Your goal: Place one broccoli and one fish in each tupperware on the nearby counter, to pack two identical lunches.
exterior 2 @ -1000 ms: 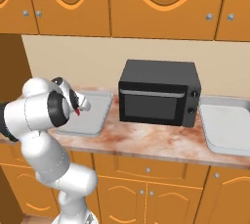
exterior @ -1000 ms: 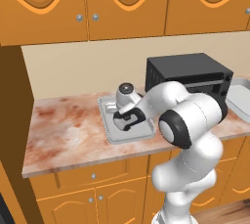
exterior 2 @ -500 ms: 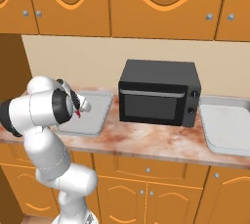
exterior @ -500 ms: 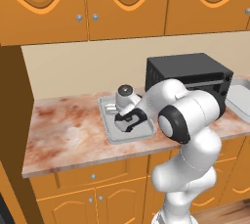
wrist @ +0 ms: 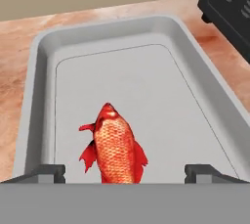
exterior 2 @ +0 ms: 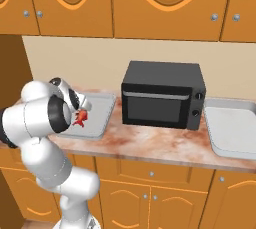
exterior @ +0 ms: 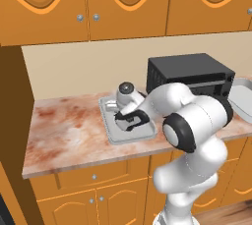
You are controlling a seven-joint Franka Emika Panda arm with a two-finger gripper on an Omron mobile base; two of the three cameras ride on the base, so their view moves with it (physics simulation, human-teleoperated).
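Tool (wrist: 125, 171) jaws spread wide | fish (wrist: 114, 148) loose between tips | tupperware (wrist: 34, 66) floor bare up to far rim

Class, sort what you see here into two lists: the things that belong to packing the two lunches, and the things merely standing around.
Belongs to the job:
- red fish, lying in the left tupperware
- right tupperware, nothing visible in it
- counter
- gripper, jaws wide either side of the fish

Just standing about:
- black microwave
- upper cabinets
- lower cabinets
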